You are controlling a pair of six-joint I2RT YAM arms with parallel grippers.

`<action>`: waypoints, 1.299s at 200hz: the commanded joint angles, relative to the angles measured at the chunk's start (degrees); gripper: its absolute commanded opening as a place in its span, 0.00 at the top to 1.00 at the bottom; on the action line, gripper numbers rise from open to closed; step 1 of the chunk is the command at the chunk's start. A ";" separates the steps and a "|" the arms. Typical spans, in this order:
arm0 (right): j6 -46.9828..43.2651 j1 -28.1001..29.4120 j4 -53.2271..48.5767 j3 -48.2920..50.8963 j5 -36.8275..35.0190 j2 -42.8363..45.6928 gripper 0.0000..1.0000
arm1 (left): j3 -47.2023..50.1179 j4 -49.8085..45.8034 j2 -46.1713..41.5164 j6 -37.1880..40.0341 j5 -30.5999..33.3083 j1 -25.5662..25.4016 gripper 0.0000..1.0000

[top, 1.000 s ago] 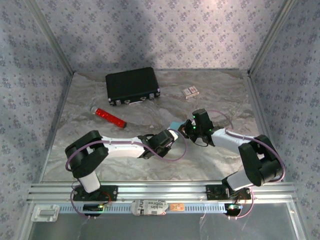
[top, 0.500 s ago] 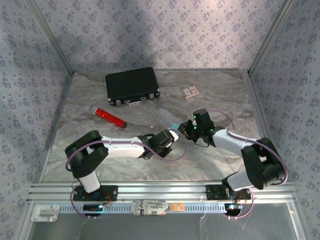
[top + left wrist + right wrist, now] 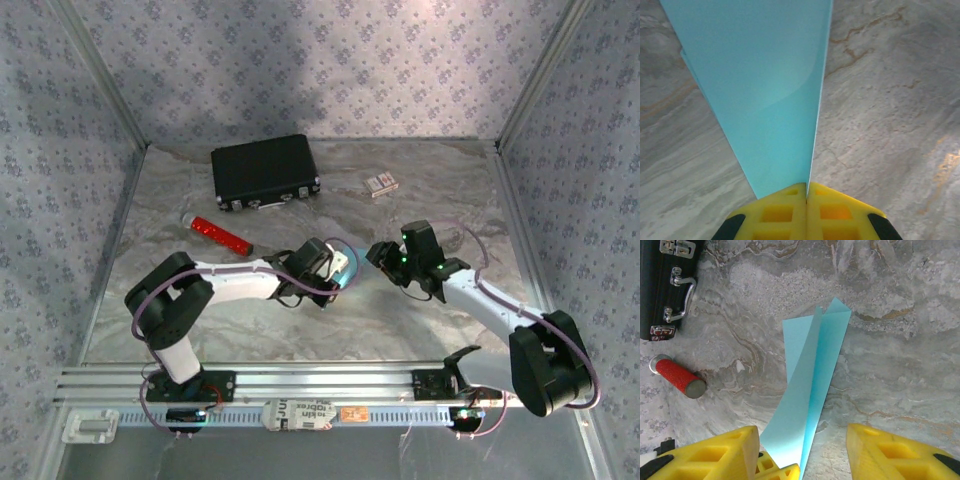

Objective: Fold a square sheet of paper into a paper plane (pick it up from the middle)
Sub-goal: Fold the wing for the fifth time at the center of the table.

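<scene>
The left arm and right arm have white link shells, black joint housings and a thin purple cable looped alongside. The left gripper and right gripper carry yellow moulded fingers with square recesses, set on black mounts.

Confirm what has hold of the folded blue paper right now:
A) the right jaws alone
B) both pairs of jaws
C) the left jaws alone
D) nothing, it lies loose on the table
C: in the left wrist view the left jaws are pressed shut on the narrow end of the folded blue paper, while the right wrist view shows the right jaws standing wide apart, not closed on it.
</scene>
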State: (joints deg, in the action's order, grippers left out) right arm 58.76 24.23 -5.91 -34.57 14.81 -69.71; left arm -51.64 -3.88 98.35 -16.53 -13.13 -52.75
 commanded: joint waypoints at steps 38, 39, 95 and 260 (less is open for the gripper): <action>-1.67 0.12 -0.05 1.26 0.70 0.45 0.49 | -1.59 3.09 3.91 -4.56 -11.18 2.11 1.00; -1.73 0.16 -0.01 1.30 0.70 0.45 0.49 | -1.52 3.18 3.93 -4.60 -11.24 2.16 1.00; -1.56 0.82 3.27 2.38 2.28 -1.07 0.50 | -0.82 7.23 6.23 -8.17 -17.26 4.21 1.00; -8.23 5.48 19.20 5.13 0.18 -6.96 0.78 | 6.84 27.71 10.13 -23.94 -28.98 10.56 1.00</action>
State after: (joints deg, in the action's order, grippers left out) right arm 53.80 29.43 11.31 -29.50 16.19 -76.71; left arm -45.82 19.57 107.48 -38.24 -39.27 -42.83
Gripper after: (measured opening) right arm 0.224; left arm 0.039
